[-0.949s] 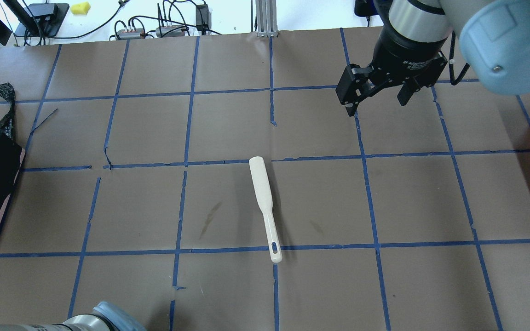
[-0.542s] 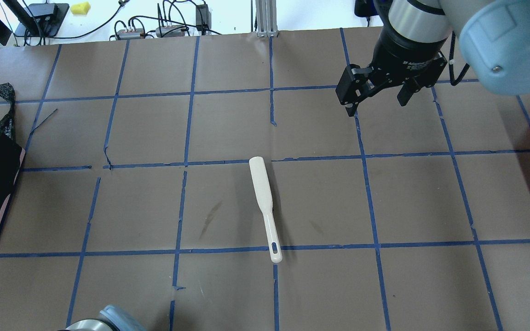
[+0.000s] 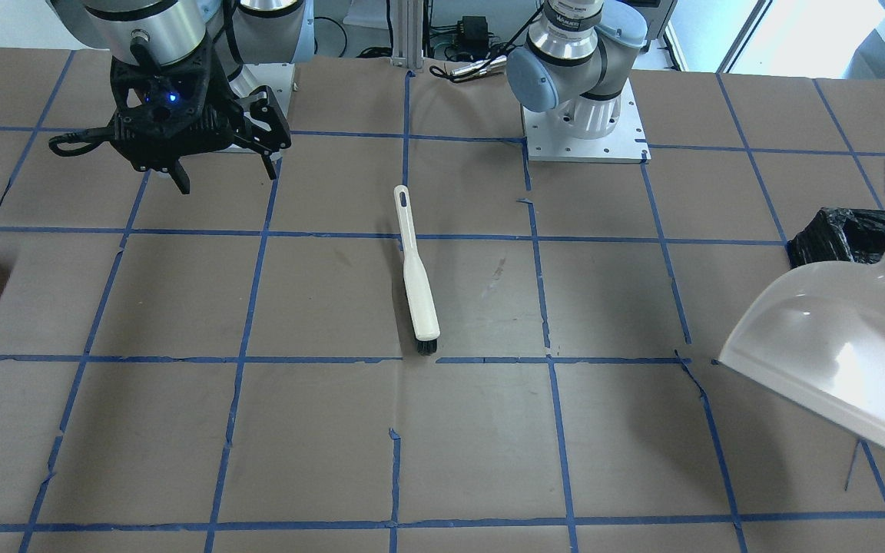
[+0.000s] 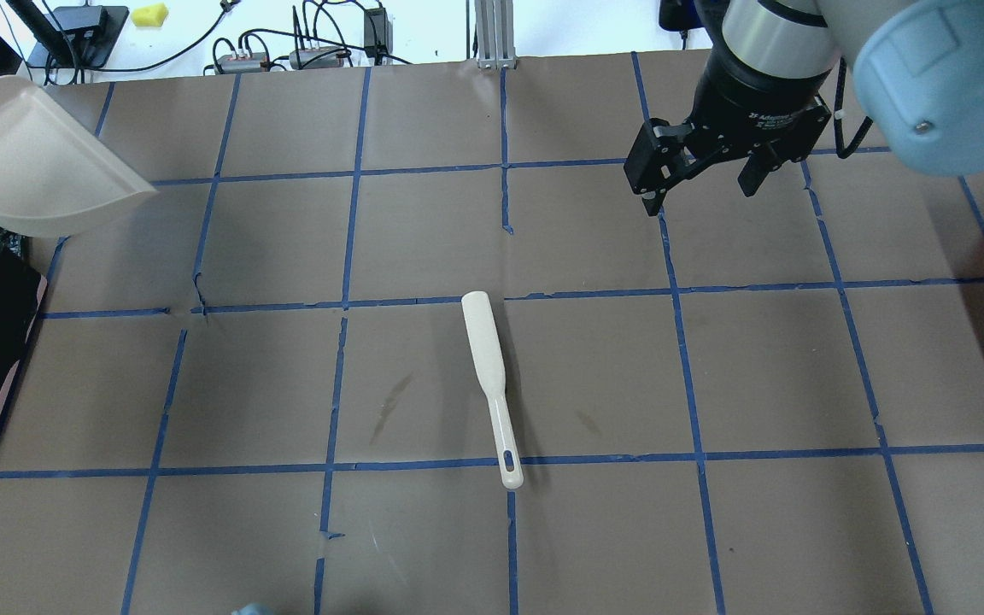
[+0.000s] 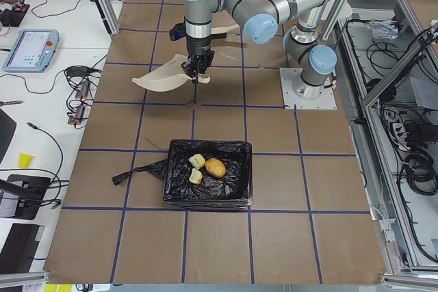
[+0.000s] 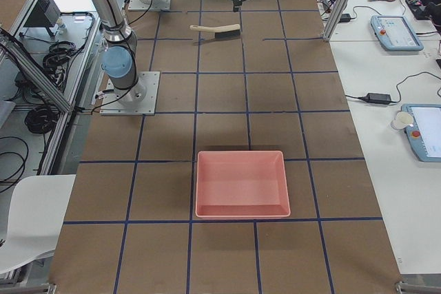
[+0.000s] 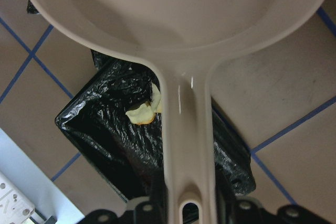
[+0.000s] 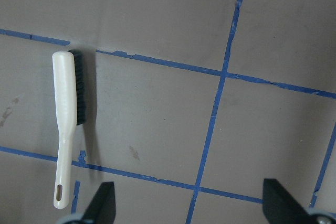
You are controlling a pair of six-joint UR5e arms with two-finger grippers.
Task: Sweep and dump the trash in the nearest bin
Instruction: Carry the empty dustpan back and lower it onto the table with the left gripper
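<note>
Trash (image 5: 215, 167) is all inside the bin (image 5: 205, 200): two yellow bits and the orange lump lie on the black bag (image 5: 137, 172). So the dumping looks done to me. Just past the bin, your left gripper (image 7: 189, 211) is squeezed tight on the handle (image 7: 186, 129) of the dustpan (image 5: 161, 80), which hangs in the air and looks empty. Watch out when you bring it down. If it swings low near the bin, its edge could catch the black bag and pull the bin along. Farther out, the brush (image 4: 492, 384) lies flat on the table (image 4: 799, 367); don't drop the dustpan on it. Farthest, the right gripper (image 4: 701, 195) is spread wide with nothing in it.
</note>
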